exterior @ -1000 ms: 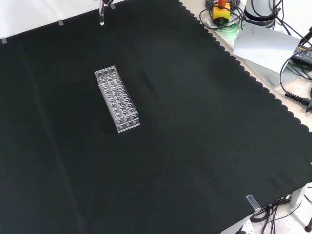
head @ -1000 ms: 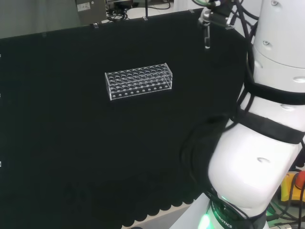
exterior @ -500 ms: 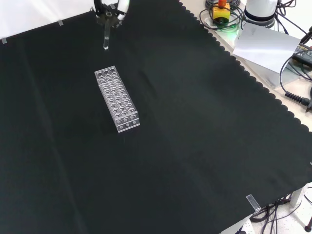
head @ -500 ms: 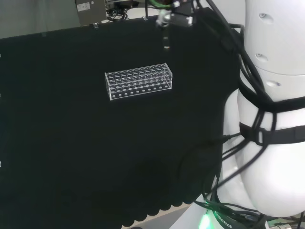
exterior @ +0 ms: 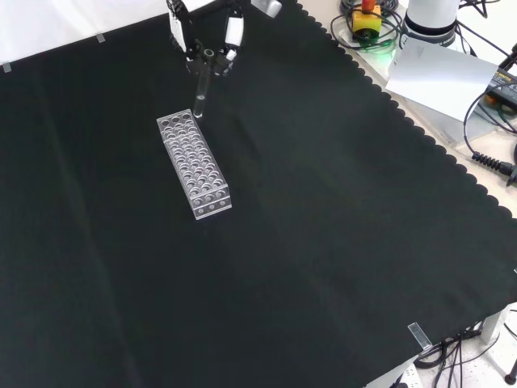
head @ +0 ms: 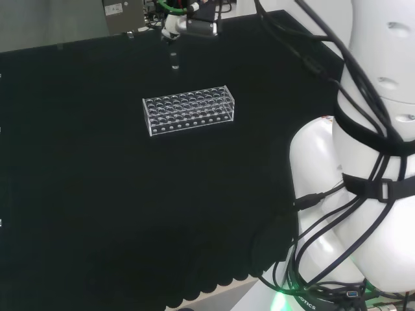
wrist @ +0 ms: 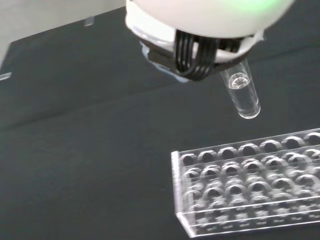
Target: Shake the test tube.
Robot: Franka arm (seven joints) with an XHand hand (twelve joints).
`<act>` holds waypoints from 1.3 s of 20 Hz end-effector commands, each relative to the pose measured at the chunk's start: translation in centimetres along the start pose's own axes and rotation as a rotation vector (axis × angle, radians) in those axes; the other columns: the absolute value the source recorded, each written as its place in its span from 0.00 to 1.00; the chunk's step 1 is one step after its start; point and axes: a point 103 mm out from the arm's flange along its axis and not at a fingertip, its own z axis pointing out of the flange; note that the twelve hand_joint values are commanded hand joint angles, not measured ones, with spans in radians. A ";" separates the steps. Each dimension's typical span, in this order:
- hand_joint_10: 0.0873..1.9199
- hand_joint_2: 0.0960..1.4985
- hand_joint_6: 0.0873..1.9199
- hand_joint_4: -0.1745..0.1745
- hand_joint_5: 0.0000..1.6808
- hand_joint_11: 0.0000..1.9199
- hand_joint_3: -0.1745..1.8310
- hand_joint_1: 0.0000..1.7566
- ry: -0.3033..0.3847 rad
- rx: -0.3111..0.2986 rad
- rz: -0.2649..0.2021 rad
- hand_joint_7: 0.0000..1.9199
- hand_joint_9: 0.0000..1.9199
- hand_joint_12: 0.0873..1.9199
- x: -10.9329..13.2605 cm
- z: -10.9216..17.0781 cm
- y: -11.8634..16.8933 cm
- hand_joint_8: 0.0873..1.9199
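**Test tube held upright above the far end of the rack**

The test tube (exterior: pixel 199 90) is seen in the front view hanging upright from the hand (exterior: pixel 205 31), its rounded bottom just above the end of the clear rack (exterior: pixel 194 164) that lies farthest from that camera. Whether the bottom touches the rack cannot be told from this view. In the wrist view the tube (wrist: pixel 241 93) is shown clear of the rack (wrist: pixel 250 180), with a gap of black cloth between its rounded tip and the nearest row of holes. Inside the tube, a small ring-shaped glint is visible; what it contains cannot be made out.

The upper end of the tube is pinched between the curled black and white fingers (exterior: pixel 233 34) of the hand, which enters from the top of the front view. In the head view the hand (head: pixel 188 24) is found near the top edge, with the tube (head: pixel 173 56) hanging below it, beyond the rack (head: pixel 189 109) and towards its left half.

The rack rests flat on the black cloth (exterior: pixel 339 242), its holes arranged in rows. The white links of the arm (head: pixel 363 194) are seen at the right of the head view.
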 end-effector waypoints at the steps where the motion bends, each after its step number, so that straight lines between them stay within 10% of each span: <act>1: 0.42 0.38 0.00 0.00 0.84 0.62 0.41 0.82 0.066 0.015 -0.025 0.73 0.66 0.45 -0.3 -1.2 0.3 0.28; 14: 0.39 0.42 0.00 0.00 0.85 0.62 0.37 0.78 -0.037 -0.055 0.241 0.73 0.75 0.45 -10.9 -2.3 0.8 0.30; 26: 0.34 0.44 0.00 0.00 0.85 0.63 0.34 0.76 -0.107 -0.099 0.376 0.73 0.81 0.45 -17.8 -4.8 -0.1 0.31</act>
